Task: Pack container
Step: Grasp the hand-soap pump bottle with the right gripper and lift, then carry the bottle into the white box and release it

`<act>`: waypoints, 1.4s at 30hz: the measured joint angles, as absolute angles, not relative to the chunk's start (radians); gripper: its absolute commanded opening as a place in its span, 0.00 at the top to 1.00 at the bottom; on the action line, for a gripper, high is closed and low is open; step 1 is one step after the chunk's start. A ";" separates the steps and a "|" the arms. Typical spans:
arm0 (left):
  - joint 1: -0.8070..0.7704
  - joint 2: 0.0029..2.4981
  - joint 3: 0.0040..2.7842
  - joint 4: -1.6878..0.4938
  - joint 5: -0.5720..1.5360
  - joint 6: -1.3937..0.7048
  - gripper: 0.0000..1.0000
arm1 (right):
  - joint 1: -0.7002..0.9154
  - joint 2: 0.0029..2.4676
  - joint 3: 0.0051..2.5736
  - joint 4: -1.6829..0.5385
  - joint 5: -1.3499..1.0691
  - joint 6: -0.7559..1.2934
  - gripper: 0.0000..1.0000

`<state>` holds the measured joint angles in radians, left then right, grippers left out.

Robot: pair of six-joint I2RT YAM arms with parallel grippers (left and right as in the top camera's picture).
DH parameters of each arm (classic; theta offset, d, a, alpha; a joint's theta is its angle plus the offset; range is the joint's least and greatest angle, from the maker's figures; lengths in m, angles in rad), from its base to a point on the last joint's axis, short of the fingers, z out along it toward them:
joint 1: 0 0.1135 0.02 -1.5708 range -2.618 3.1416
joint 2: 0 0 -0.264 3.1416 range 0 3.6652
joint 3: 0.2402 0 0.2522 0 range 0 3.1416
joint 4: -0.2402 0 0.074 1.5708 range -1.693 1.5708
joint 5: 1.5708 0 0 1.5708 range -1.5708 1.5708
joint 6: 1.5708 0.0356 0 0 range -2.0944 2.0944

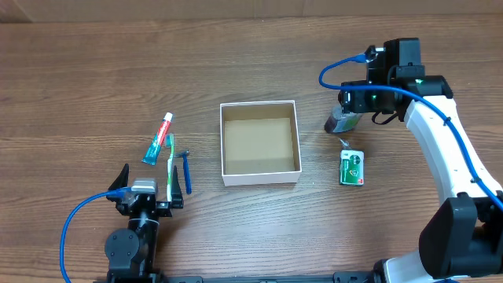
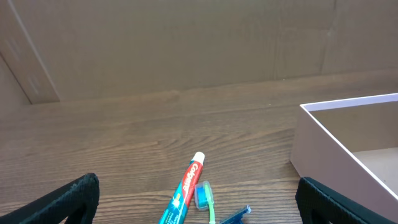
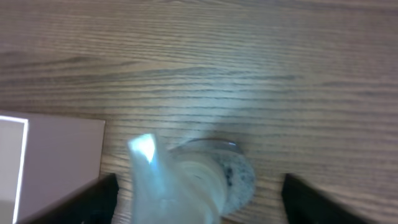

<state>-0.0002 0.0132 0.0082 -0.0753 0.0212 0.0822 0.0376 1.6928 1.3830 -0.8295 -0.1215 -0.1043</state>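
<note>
Table (image 1: pixel 94 71): wood-grain, carrying all the items.

The container (image 1: pixel 259 174): stands at mid-table, upright and lidless. Nothing lies on its brown floor, so by my judgement packing has not begun.

Right gripper (image 1: pixel 346 118): just right of the container's far right corner, well above the table. The right wrist view shows its two fingers spread wide, one on each side of a small clear bottle (image 3: pixel 186 180). No contact is visible. The bottle looks to be standing upright, though blur leaves that uncertain.

Left gripper (image 1: pixel 148 195): left of the container and nearer than its front wall, fingers wide apart and holding nothing.

Toothpaste (image 1: pixel 158 138), toothbrush (image 1: pixel 170 161) and razor (image 1: pixel 186 171): grouped left of the container, close together.

Green packet (image 1: pixel 351 167): right of the container, near its front corner, lying flat.

Step in hand, as judged: grasping the bottle. Recommendations:
- Centre the fingers on the bottle's body, not its rounded end.
- Close gently, since a smooth round surface may roll or squirt out.
- Lift clear of the container's right wall before crossing over it.
- Release low over the brown floor.
</note>
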 measured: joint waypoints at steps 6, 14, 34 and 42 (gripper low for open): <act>0.000 0.013 0.008 -0.075 0.021 0.082 0.00 | 0.091 1.693 1.383 -0.823 -0.119 -0.110 0.47; 0.000 0.013 0.008 -0.075 0.021 0.082 0.00 | 0.101 1.693 1.383 -0.827 -0.076 -0.106 0.57; 0.000 0.013 0.008 -0.075 0.021 0.082 0.00 | 0.107 1.683 1.429 -0.881 0.003 -0.048 0.72; 0.000 0.013 0.008 -0.075 0.021 0.082 0.00 | 0.216 1.568 1.600 -1.056 0.031 0.023 0.72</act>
<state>-0.0002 0.0132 0.0082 -0.0753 0.0212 0.0822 0.2165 1.5677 1.5997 -1.0557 0.0311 0.0231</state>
